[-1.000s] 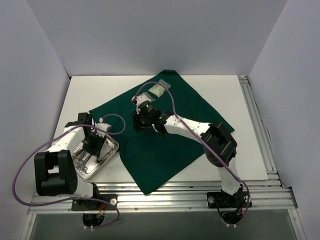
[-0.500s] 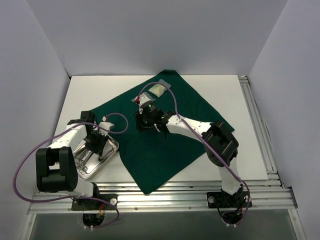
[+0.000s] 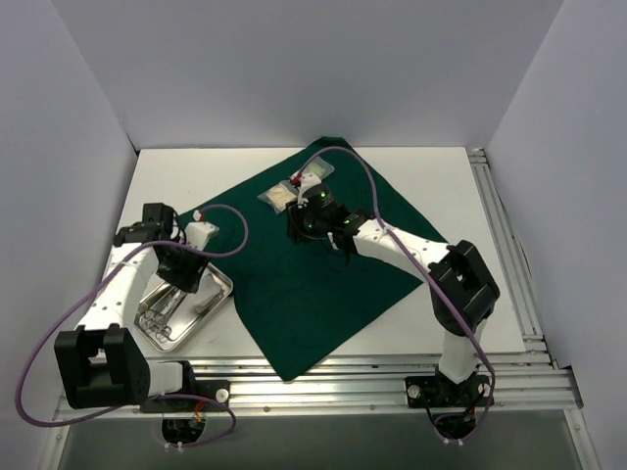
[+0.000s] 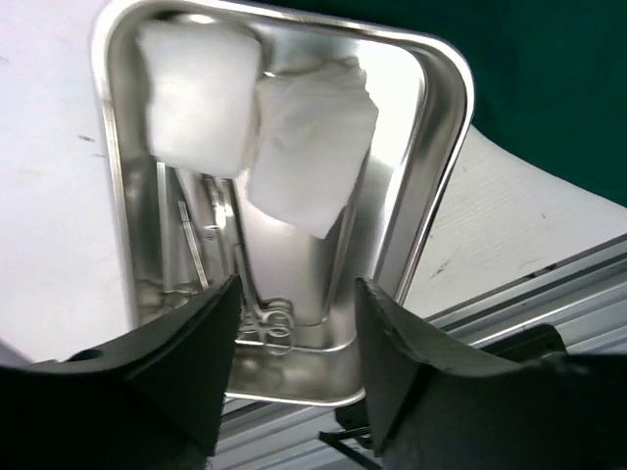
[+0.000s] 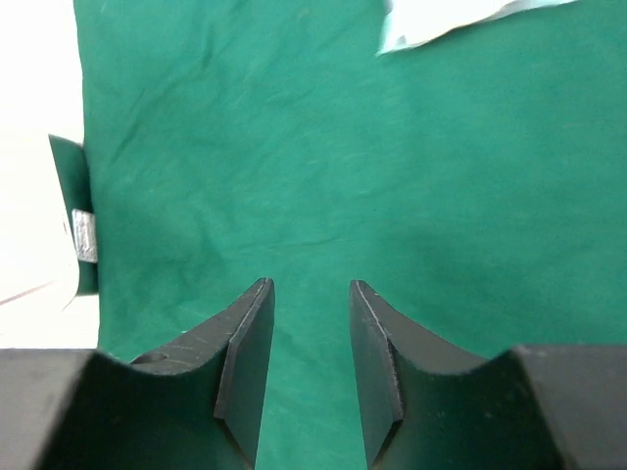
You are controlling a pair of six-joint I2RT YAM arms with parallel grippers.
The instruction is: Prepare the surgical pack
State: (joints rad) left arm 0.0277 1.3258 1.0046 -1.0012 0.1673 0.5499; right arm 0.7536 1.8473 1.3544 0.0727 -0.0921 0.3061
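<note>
Gauze pads (image 4: 201, 98), instruments (image 4: 235, 289) in steel tray (image 4: 446, 127) left of drape (image 3: 313, 304); packets (image 3: 280, 196) on drape's far corner; left gripper (image 4: 296, 294), right gripper (image 5: 312, 294) spread, empty.

Instruments (image 4: 266, 318) partly hid under gauze pads (image 4: 309, 147); packet (image 5: 441, 20) cut off, top edge, R wrist cam.

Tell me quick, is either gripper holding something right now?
Left gripper: open, empty, above the tray.
Right gripper: open, empty, above the drape.
</note>
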